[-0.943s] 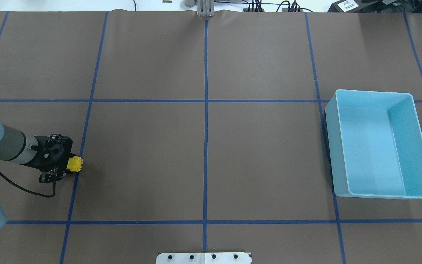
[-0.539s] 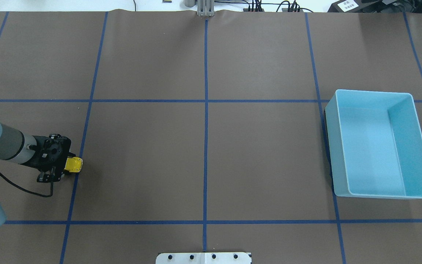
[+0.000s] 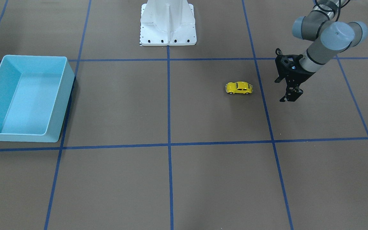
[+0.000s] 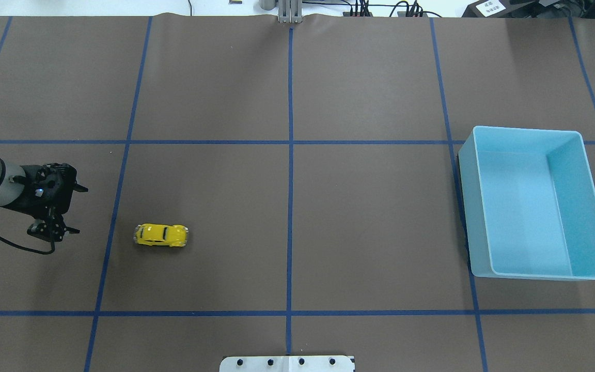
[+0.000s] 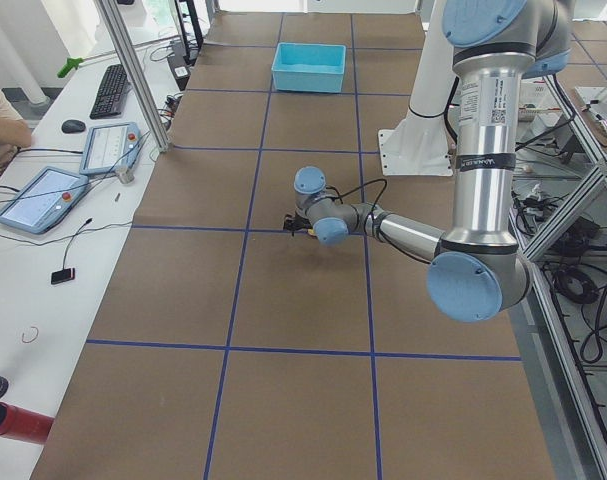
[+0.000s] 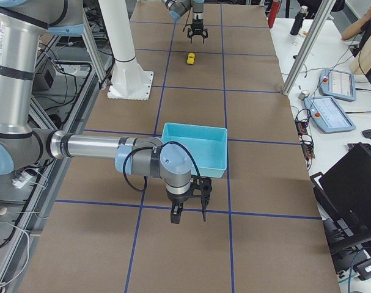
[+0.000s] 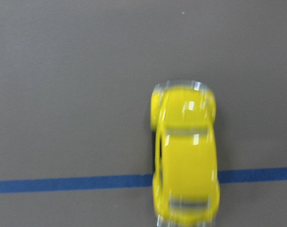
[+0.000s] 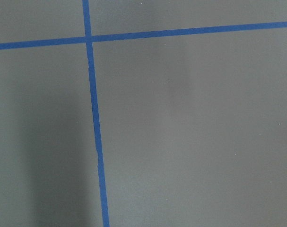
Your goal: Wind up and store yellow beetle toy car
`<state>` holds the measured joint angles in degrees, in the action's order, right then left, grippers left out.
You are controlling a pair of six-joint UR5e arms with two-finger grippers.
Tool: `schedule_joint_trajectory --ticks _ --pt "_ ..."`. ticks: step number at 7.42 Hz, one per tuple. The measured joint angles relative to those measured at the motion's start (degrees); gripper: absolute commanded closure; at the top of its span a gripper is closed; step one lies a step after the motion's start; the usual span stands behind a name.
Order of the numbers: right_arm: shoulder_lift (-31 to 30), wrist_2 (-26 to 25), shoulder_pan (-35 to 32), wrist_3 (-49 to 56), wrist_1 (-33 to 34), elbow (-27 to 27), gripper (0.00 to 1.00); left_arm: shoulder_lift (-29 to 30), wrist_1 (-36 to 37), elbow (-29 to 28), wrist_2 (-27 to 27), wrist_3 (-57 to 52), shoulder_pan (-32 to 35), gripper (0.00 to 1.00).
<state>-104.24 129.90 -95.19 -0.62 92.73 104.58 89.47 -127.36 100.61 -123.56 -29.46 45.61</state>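
A glossy yellow beetle toy car (image 4: 161, 235), rounded, dark-windowed and riding on small black wheels, is sitting upright on the brown table (image 4: 370, 217), left of centre and well apart from the light blue bin (image 4: 581, 206) at right. The left gripper (image 4: 81, 211) is hovering to its left, fingers spread and empty. The right gripper (image 6: 188, 213) has its fingers apart.

Surface (image 4: 370, 77), as I see it from above: beetle toy car (image 4: 161, 235) on its wheels in the left half, well apart from the bin (image 4: 472, 217) at far right; left gripper (image 4: 65, 209) left of the car, not touching it
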Motion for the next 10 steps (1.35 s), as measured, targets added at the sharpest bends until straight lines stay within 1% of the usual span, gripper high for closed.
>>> schedule_joint_trajectory --ticks 4,6,8,10 --pt "0.07 -0.02 0.07 0.0 -0.1 -0.14 0.0 -0.11 4.19 -2.39 -4.26 0.29 9.14 0.0" --pt "0.09 -0.08 0.08 -0.02 -0.24 -0.41 0.0 -0.22 9.42 -3.81 -4.95 1.65 15.36 0.0" --pt "0.17 -0.18 0.15 -0.1 -0.17 -0.64 0.0 -0.63 12.05 -5.2 -6.76 11.41 21.83 0.0" --pt "0.68 -0.41 0.36 0.67 -0.16 -0.89 0.0 -1.42 12.57 -9.01 -10.69 17.33 29.24 0.0"
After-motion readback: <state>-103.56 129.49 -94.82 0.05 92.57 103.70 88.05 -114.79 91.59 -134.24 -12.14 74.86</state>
